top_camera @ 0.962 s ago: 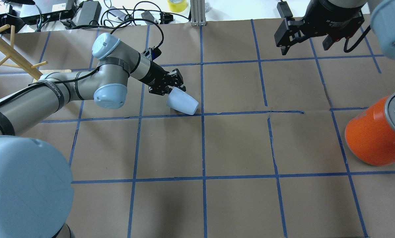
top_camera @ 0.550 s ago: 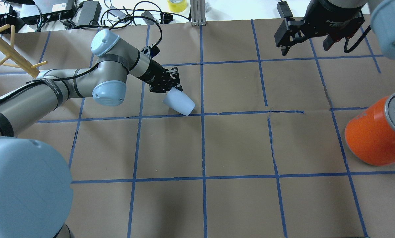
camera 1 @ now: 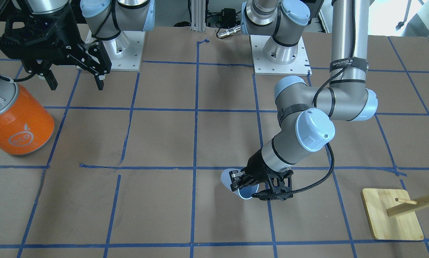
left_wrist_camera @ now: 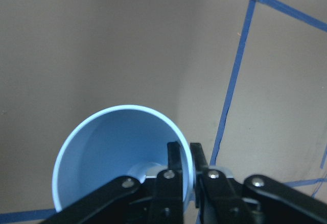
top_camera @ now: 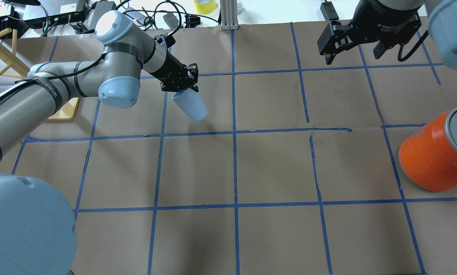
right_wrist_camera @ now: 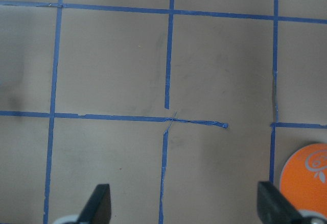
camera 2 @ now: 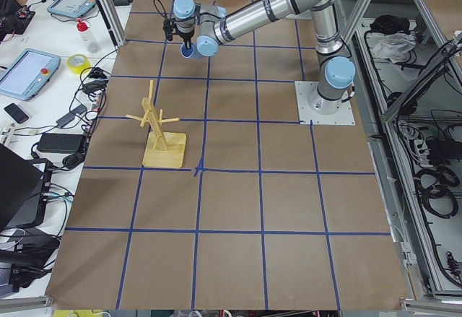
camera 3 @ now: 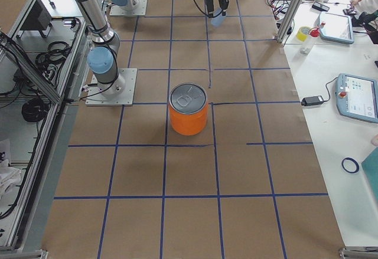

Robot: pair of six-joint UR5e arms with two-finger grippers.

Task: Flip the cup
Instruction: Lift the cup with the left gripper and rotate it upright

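**Cup gripped by its rim**

The left gripper is closed on the cup's rim, with 1 finger inside and 1 outside. The cup hangs tilted, mouth toward the wrist, over the table. The right gripper hovers spread wide and empty.

Looking across the counter, we see little of the cup. The left pincer covers its middle, leaving a pale patch at the pincer's 9 o'clock and a blue sliver of mouth at 6 o'clock. In the left wrist view, its near rim is lost behind the fingers and the bottom edge. The orange can is cut off at the overhead view's 3 o'clock. In both side views the cup is too small to judge.
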